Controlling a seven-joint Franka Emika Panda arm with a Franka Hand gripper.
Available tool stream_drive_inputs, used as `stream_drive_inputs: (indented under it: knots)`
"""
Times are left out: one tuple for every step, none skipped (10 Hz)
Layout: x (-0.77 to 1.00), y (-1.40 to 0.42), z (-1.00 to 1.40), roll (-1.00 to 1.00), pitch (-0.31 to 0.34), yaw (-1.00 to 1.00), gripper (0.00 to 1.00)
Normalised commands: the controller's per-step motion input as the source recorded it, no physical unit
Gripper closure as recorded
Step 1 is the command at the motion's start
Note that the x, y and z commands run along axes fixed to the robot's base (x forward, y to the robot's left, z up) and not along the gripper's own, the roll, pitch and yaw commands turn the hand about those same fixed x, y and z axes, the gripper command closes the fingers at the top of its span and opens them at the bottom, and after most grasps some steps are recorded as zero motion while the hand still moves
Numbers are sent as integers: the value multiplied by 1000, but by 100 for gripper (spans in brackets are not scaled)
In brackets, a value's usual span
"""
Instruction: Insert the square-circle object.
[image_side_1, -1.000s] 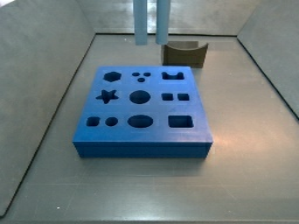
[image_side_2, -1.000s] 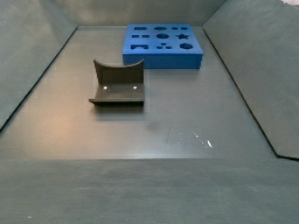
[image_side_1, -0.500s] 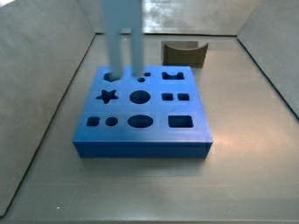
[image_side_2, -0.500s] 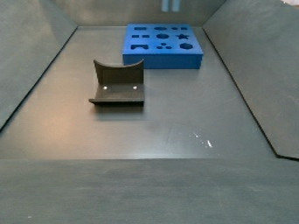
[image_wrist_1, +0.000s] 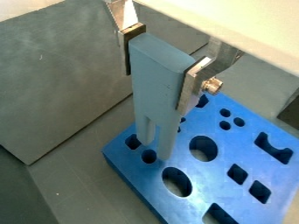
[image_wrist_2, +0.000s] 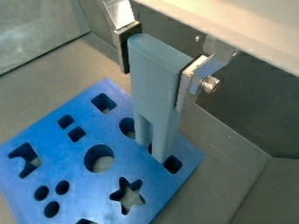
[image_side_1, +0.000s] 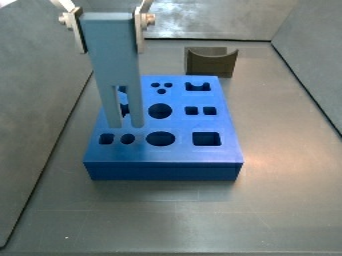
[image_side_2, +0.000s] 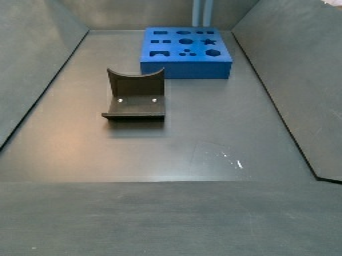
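Observation:
The square-circle object (image_side_1: 211, 60) is a pale blue two-pronged piece. A dark olive-brown block with a scooped top stands on the floor behind the blue board (image_side_1: 167, 170) and shows larger in a side view (image_side_2: 134, 95), apart from the board (image_side_2: 187, 68). My gripper (image_side_1: 104, 18) hangs above the board's left side. Its silver fingers are shut on the object. The piece's prongs reach down to the small holes near the board's left edge. Both wrist views show the gripper (image_wrist_1: 163, 70) (image_wrist_2: 156, 70) over the board (image_wrist_1: 239, 144) (image_wrist_2: 65, 166).
Grey walls enclose the floor on all sides (image_side_1: 54, 110). The board has several shaped holes, including a star (image_wrist_2: 128, 192) and a large round one (image_wrist_2: 100, 157). Bare floor (image_side_2: 201, 130) lies between the olive-brown block and the near edge.
My gripper with the pale blue piece has moved from the back of the bin forward over the board's left side. The olive-brown block has not moved.

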Motion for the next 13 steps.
stream_drive_inputs:
  knots:
    - [-131, -80, -17, -36, 0, 11, 100]
    - [-129, -97, -60, -60, 0, 11, 100]
    - [-129, -83, -160, -51, 0, 3, 100]
    - [-126, -86, -283, -47, 0, 0, 100]
    - [-66, -46, -371, -53, 0, 0, 100]
    - [0, -137, -357, -14, 0, 0, 100]
    - [23, -89, -309, 0, 0, 0, 100]
    - [106, 0, -217, 39, 20, 0, 100]
    - [34, 46, -200, 84, 4, 0, 100]
    - [0, 54, -311, 120, 0, -6, 100]
    - [0, 40, -334, 159, 0, -23, 100]
    - [0, 54, -369, 91, 0, -3, 100]
    - [0, 63, -394, 13, 0, 0, 100]
